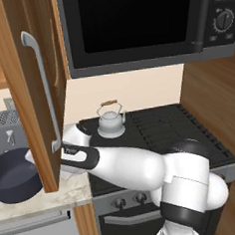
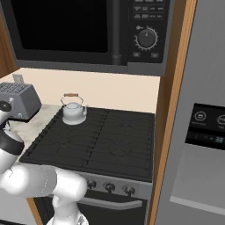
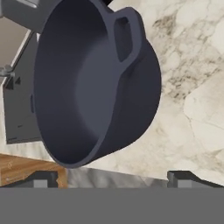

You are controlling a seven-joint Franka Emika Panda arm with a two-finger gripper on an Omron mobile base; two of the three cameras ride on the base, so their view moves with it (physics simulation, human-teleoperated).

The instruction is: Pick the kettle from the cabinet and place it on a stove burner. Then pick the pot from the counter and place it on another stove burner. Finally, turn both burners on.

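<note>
Marbled counter (image 3: pixel 192 109) fills the hand view, where the tool (image 3: pixel 113 178) hangs released at 6 o'clock, holding nothing, just short of the pot (image 3: pixel 87 87). Rigid and probably heavy, slick-walled; best pinched at the rim. Its loop handle (image 3: pixel 124 37) points toward 12. Farther off, the kettle (image 1: pixel 111 121) sits on a stove burner (image 1: pixel 155 129).

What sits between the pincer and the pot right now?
Nothing visible: in the hand view the pot sits on bare counter ahead of the open pincer. The cabinet door hangs open beside the arm.
</note>
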